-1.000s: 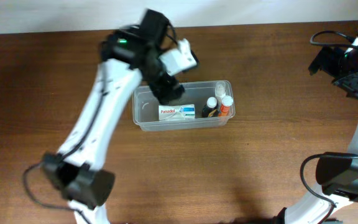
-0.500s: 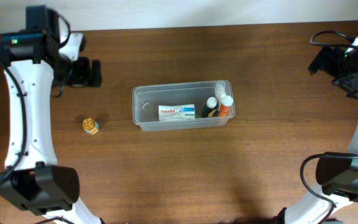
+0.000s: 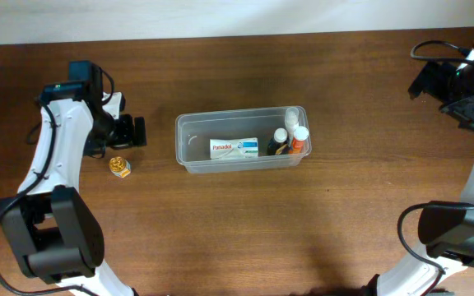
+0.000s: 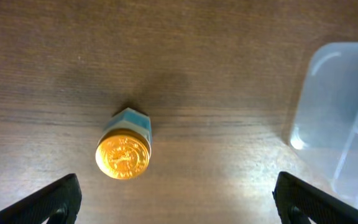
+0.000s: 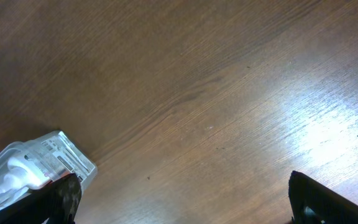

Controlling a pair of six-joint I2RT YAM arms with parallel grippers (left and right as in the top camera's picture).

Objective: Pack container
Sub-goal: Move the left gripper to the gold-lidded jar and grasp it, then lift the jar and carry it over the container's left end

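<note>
The container [image 3: 183,154], a clear plastic tub, sits mid-table and holds a white Panadol box [image 3: 234,148], a dark bottle [image 3: 280,141], an orange bottle [image 3: 300,138] and a clear bottle [image 3: 292,117]. A small jar with a gold lid [image 3: 120,166] stands on the table left of the tub. My left gripper [image 3: 134,131] is open and empty, hovering just above and beyond the jar. In the left wrist view the jar [image 4: 123,152] lies ahead of the open fingers [image 4: 176,205], with the tub's corner [image 4: 340,118] at right. My right gripper [image 3: 467,107] is open and empty at the far right.
The right wrist view shows bare wood between the open fingers [image 5: 185,202] and one end of the tub [image 5: 36,162] at lower left. The table's back edge runs along the top of the overhead view.
My left arm swung from over the tub to the far left, then came back down close to the gold-lidded jar. The right arm has not moved.
</note>
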